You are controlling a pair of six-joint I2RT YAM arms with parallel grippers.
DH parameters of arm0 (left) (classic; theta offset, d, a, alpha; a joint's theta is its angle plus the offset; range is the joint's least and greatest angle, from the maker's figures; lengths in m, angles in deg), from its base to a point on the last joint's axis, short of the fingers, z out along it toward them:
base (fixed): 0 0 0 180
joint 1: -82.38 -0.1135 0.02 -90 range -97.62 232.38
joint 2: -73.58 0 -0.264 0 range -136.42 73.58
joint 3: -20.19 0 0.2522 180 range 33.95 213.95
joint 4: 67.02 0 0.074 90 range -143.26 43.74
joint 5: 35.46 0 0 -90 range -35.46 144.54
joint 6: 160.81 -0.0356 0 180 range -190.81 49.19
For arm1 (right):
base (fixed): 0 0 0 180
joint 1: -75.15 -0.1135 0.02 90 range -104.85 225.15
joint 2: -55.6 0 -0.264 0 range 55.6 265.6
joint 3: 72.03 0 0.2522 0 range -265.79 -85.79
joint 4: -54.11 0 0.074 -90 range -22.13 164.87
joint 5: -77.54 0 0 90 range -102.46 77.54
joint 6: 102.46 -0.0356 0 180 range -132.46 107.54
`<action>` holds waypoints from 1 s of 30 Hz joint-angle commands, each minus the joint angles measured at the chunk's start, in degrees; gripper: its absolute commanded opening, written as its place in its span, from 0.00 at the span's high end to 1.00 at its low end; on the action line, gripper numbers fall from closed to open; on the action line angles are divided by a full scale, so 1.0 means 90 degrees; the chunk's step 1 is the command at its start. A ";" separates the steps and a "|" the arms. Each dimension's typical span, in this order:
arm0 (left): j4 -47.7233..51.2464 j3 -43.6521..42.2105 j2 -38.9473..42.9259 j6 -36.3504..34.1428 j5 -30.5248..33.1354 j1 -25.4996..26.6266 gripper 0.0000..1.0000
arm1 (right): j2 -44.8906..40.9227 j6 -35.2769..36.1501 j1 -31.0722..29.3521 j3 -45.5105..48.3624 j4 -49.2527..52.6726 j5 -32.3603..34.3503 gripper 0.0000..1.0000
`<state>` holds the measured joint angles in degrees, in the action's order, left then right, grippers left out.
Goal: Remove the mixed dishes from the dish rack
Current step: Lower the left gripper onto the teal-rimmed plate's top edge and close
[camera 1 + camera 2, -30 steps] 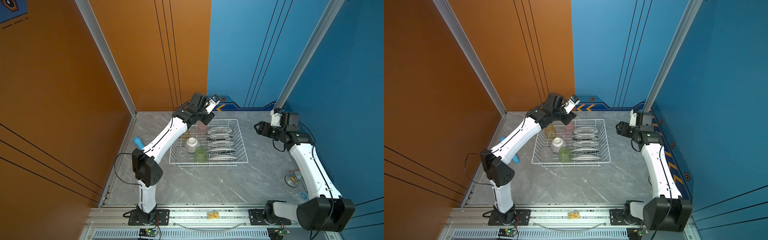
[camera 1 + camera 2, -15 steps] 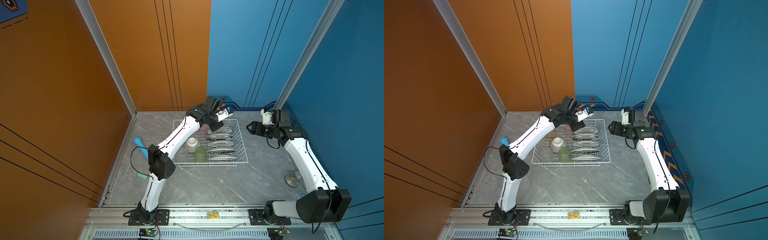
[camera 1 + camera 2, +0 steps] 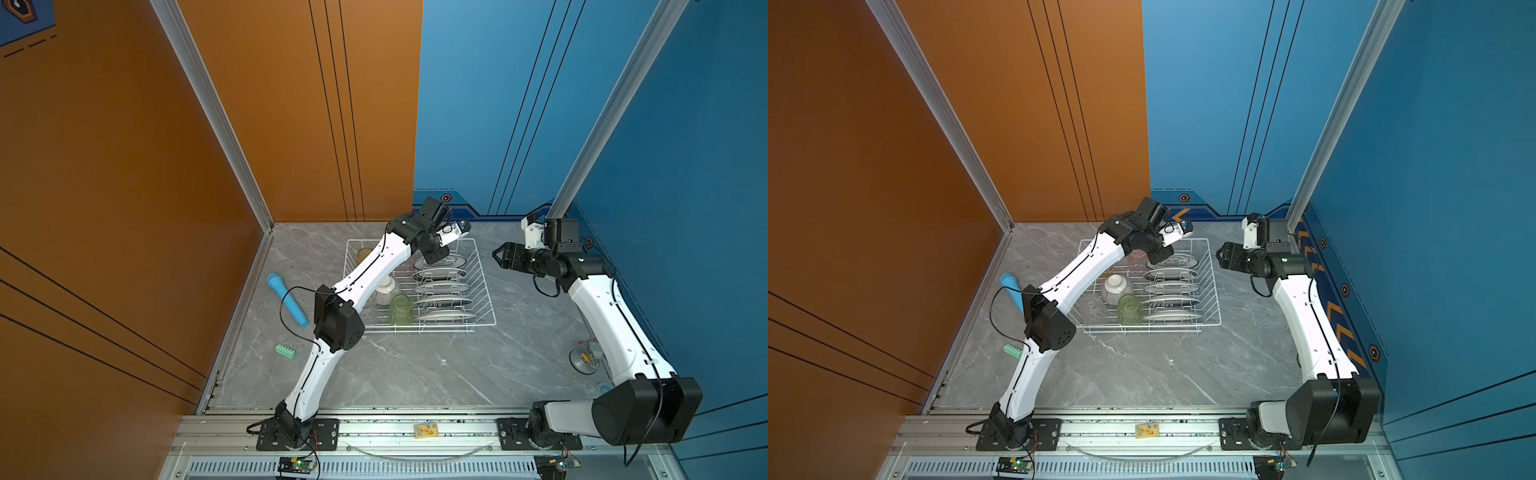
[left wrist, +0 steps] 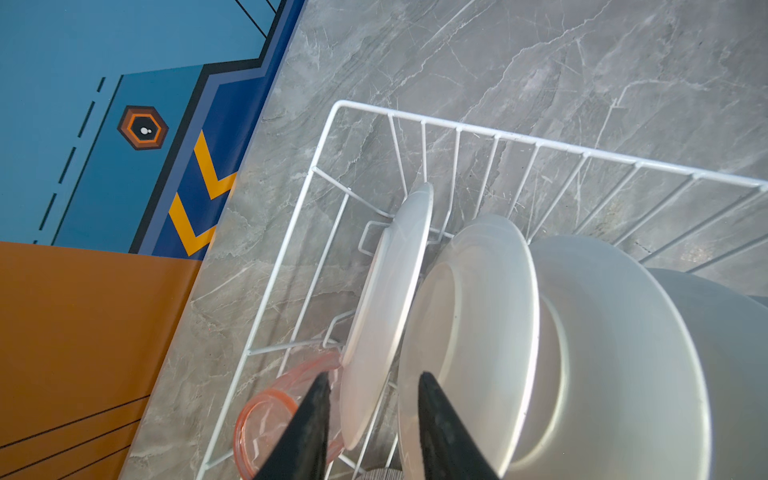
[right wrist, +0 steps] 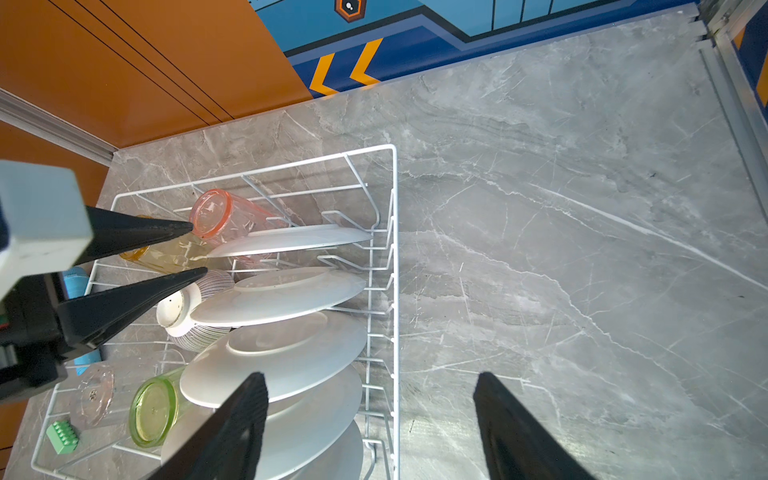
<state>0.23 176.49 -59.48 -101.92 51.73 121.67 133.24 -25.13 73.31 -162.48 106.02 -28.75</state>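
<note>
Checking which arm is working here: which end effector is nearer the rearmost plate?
Left. The left end effector is just short of the rearmost plate inside the rack, lined up with its edge. The right end effector hangs open outside the rack, off its right side.

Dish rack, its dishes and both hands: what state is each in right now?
dish rack: loaded.
farthest plate: on edge, slotted.
other four plates: on edge, slotted.
pink tumbler: in the rack.
yellow tumbler: in the rack.
green tumbler: standing in the rack.
clear tumbler: in the rack.
striped bowl: upside down.
left hand: open, just short of the farthest plate.
right hand: open, empty.
</note>
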 commanded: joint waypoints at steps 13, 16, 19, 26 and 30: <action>0.0126 0.0441 -0.0572 -0.0108 0.0002 -0.0056 0.64 | 0.0008 0.0143 0.0020 -0.0147 0.0068 0.0080 0.22; 0.0129 0.0524 -0.0678 -0.0164 0.0008 -0.0082 0.66 | -0.0019 0.0139 0.0045 -0.0118 0.0066 0.0082 0.22; 0.0114 0.0577 -0.0753 -0.0207 0.0001 -0.0113 0.68 | -0.0036 0.0148 0.0057 -0.0095 0.0058 0.0071 0.22; 0.0118 0.0666 -0.0880 -0.0223 0.0115 -0.0117 0.74 | -0.0111 0.0131 0.0078 -0.0039 -0.0001 0.0045 0.22; 0.0120 0.0682 -0.0929 -0.0258 0.0190 -0.0106 0.78 | -0.0160 0.0126 0.0092 -0.0009 -0.0009 0.0043 0.22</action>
<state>0.43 180.76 -66.17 -103.16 52.17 121.01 133.44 -24.69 73.72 -162.48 106.00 -28.75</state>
